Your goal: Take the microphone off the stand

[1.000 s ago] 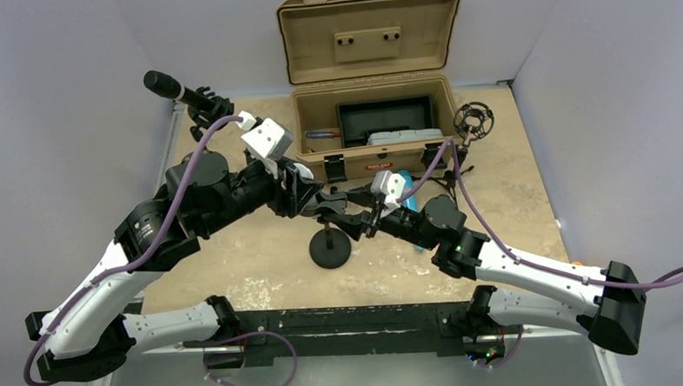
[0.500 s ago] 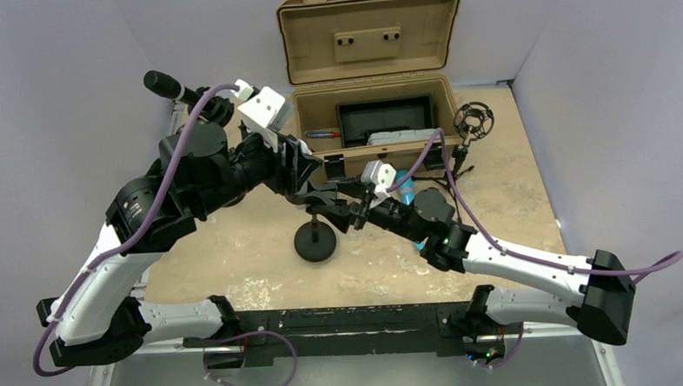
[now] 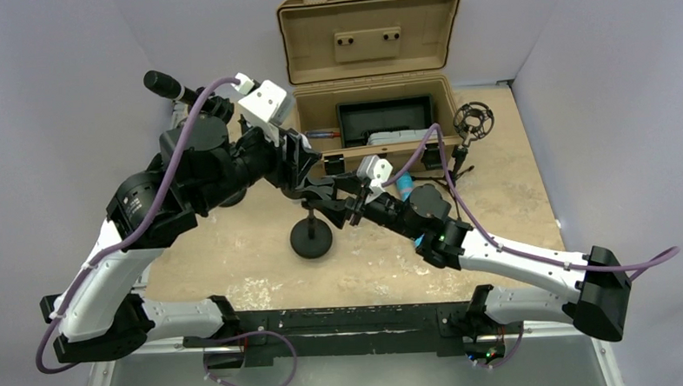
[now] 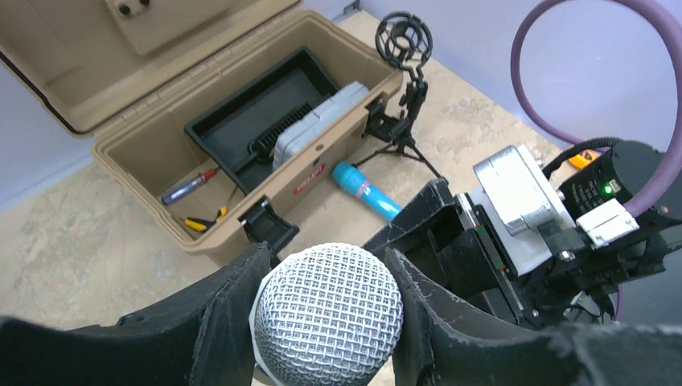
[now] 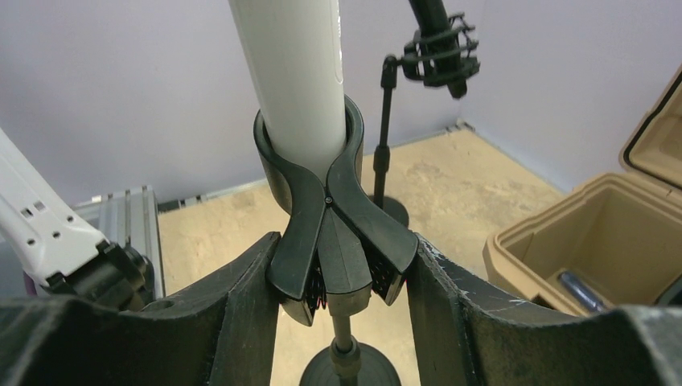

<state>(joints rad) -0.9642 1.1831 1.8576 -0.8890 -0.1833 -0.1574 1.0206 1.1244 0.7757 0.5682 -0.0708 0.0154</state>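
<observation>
A microphone with a silver mesh head (image 4: 328,318) and a white body (image 5: 293,72) sits in the black spring clip (image 5: 334,233) of a short stand with a round black base (image 3: 311,239). My left gripper (image 4: 327,256) is shut on the mesh head, one finger on each side. My right gripper (image 5: 344,241) is shut on the clip's two handles, just above the stand's post. In the top view both grippers meet over the stand, the left gripper (image 3: 307,173) above the right gripper (image 3: 343,206). The white body is still inside the clip's ring.
An open tan toolbox (image 3: 372,70) stands behind, with a tray and small tools inside. A second black microphone on a stand (image 3: 177,89) is at the back left. A shock mount on a small tripod (image 3: 472,122) is right of the toolbox, and a blue cylinder (image 4: 366,190) lies in front of it.
Both arms have moved up and a little back, still holding the microphone and the clip. The stand's base has shifted left.
</observation>
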